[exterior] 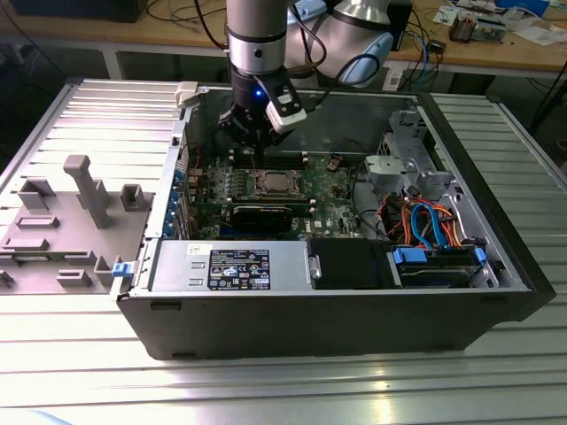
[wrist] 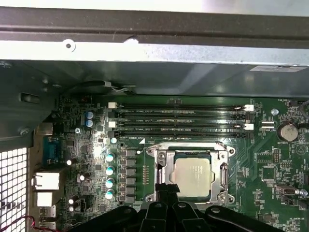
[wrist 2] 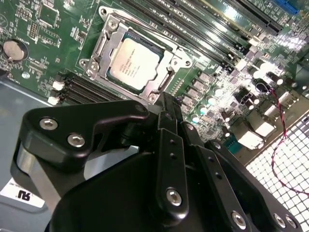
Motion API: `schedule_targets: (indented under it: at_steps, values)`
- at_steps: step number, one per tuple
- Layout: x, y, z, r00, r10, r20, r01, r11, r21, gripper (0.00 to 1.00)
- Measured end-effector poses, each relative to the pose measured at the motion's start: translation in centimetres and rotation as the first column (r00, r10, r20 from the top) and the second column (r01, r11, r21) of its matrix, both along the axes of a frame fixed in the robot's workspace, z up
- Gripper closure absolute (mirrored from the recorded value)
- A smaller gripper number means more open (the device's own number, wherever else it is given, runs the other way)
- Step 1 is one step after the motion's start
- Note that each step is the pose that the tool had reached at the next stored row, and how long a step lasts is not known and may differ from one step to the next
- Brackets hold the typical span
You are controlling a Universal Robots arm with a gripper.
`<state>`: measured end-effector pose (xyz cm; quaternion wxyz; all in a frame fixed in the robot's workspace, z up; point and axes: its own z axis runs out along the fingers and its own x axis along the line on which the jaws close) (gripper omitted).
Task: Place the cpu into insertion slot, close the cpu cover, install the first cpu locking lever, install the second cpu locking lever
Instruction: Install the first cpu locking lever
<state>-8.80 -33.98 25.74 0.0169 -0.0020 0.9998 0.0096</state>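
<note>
Since the cpu [wrist: 193,176] lay flat in the slot [wrist 2: 157,47] with the cover [wrist: 161,169] folded down around it, we judged the first two steps done and a lever step in hand. Whether either lever was hooked down, we could not tell.

The end effector [exterior: 252,146] hung in the upper middle of the exterior view, above the board [exterior: 328,190] and just behind the cpu. In both wrist views its tips sat close over one corner of the cover, near the frame's edge. In the second wrist view its fingers [wrist 2: 170,145] looked pressed together, pinching nothing.

To our minds, a lever step called for a low, careful approach: the tips had to catch a thin rod beside the cover, press it down and swing it under its hook. Care was needed not to scrape the board or the memory slots [wrist: 178,118] alongside.

The board sat inside a black case [exterior: 337,310] lying open on its side, with a grey power supply [exterior: 230,266] along the lower edge of the opening and blue and orange cables [exterior: 425,221] toward the exterior view's right. The case rested on a ribbed metal worktop [exterior: 266,381]. A grey fixture tray [exterior: 62,221] with upright pegs lay at the exterior view's left. Across the top of the frame ran another worktop [exterior: 532,57], wooden, strewn with wires and small parts.
</note>
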Motion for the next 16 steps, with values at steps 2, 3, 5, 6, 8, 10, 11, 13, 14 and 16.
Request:
schedule_targets:
  at_steps: [2,3,5,6,8,10,11,13,14,16]
  values:
    - [0.00,0.00,-0.01,1.0000,-0.001,0.0002,0.001,1.0000,0.0001,0.89]
    - [0.00,0.00,-0.01,1.0000,-0.001,0.0001,0.001,1.0000,0.0001,0.89]
    - [0.00,0.00,-0.01,1.0000,-0.001,0.0002,0.001,1.0000,0.0001,0.89]
    - [0.00,0.00,-0.01,1.0000,-0.001,0.0001,0.001,1.0000,0.0001,0.89]
    - [0.00,0.01,-0.01,1.0000,-0.002,0.0002,0.002,1.0000,0.0001,0.89]
    - [0.00,0.01,-0.01,1.0000,-0.002,0.0002,0.002,1.0000,-0.0002,0.89]
    - [0.00,0.01,-0.01,1.0000,-0.001,0.0000,0.001,1.0000,-0.0003,0.89]
    - [-0.02,0.01,-0.02,1.0000,0.001,-0.0028,-0.001,1.0000,-0.0003,0.89]
    - [-0.11,0.01,-0.03,1.0000,0.006,-0.0027,-0.006,1.0000,-0.0001,0.89]
    - [-0.27,0.02,-0.03,0.9998,0.022,-0.0036,-0.022,0.9998,-0.0002,0.89]
